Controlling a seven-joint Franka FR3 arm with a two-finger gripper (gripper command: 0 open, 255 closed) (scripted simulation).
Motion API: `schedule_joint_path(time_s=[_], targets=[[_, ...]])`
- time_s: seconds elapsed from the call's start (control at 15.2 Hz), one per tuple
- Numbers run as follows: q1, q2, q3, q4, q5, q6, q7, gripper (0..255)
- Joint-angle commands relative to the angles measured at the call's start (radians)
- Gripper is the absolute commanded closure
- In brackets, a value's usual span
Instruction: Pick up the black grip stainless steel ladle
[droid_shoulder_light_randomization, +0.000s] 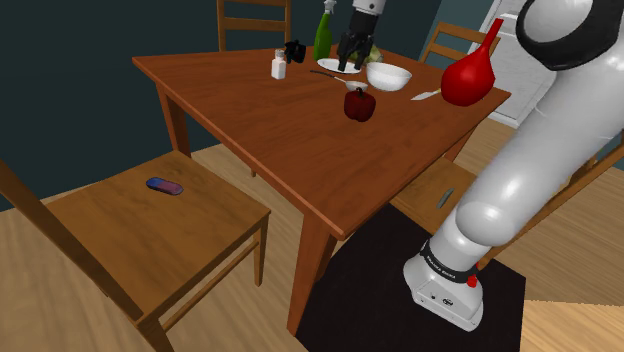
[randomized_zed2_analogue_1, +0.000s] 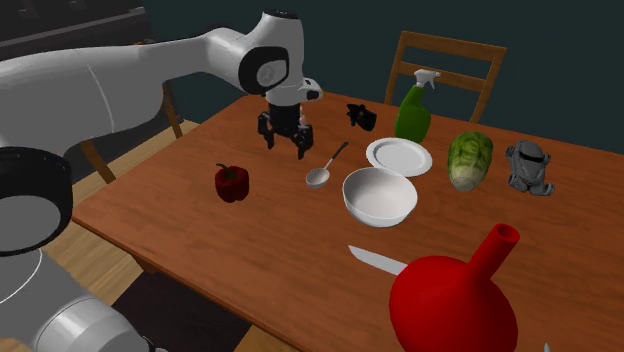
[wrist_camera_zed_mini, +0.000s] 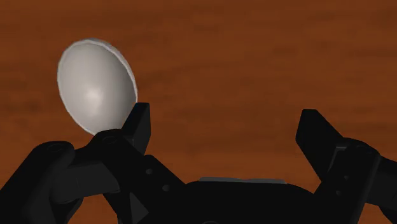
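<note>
Hangs low over the table (randomized_zed2_analogue_1: 250, 240) with jaws wide, holding nothing. Finds the ladle (randomized_zed2_analogue_1: 319, 177) flat there at 4 o'clock of the jaws in the second exterior view, just beside, not between. Probably wide so the handle fits in.

I'm seeing soft, even light coming from overhead in the shoulder view. The wooden table (droid_shoulder_light_randomization: 300, 130) is showing a paler sheen toward twelve o'clock, the white arm (droid_shoulder_light_randomization: 540, 150) at three o'clock is shining brightest, and the teal wall (droid_shoulder_light_randomization: 80, 80) at ten o'clock is sitting dim. In the second exterior view the white bowl (randomized_zed2_analogue_1: 380, 195) is shading grey inside. In the wrist view the ladle (wrist_camera_zed_mini: 95, 86) is glowing softly mid-scoop, and the gripper (wrist_camera_zed_mini: 226, 118) is reading flat black.
</note>
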Motion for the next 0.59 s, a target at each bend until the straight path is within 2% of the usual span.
schedule_joint_path(time_s=[0.0, 0.33, 0.53], targets=[[-0.017, 0.088, -0.020, 0.087, 0.029, -0.017, -0.036, 0], [-0.084, 0.333, -0.046, 0.373, 0.112, -0.105, -0.107, 0], [-0.147, 0.507, -0.047, 0.607, 0.165, -0.192, -0.133, 0]])
